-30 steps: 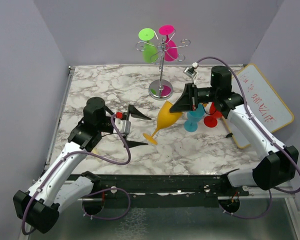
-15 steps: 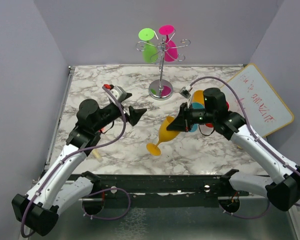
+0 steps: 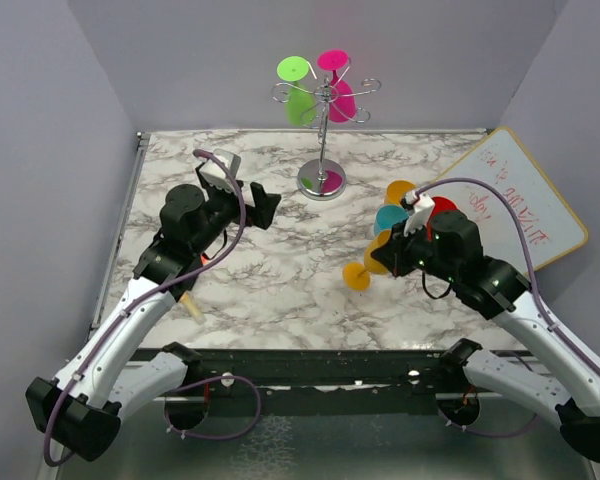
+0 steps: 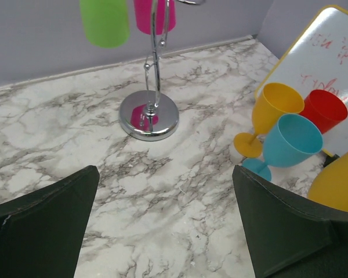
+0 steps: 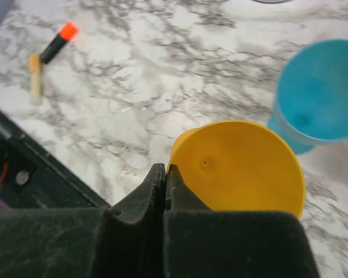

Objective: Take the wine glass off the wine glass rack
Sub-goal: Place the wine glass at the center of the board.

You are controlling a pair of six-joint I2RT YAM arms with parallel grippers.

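My right jaws pinch shut on the rim of the yellow wine glass (image 5: 238, 168), which is off the wine glass rack (image 3: 323, 130) and held low near the table (image 3: 280, 290), just beside a blue glass (image 5: 325, 92). The rack stands toward the table's far edge, with a green glass (image 3: 300, 104) and a pink glass (image 3: 342, 100) hanging on it. My left jaws gape wide and empty, facing the rack.

You're in a robotics lab cell: plain grey walls (image 3: 180, 60) box in a marble-print worktop (image 3: 280, 290), the left arm (image 3: 130, 320) and right arm (image 3: 540, 310) sit bolted to a black rail (image 3: 320, 365), and a scribbled whiteboard (image 3: 530, 200) leans at your right.
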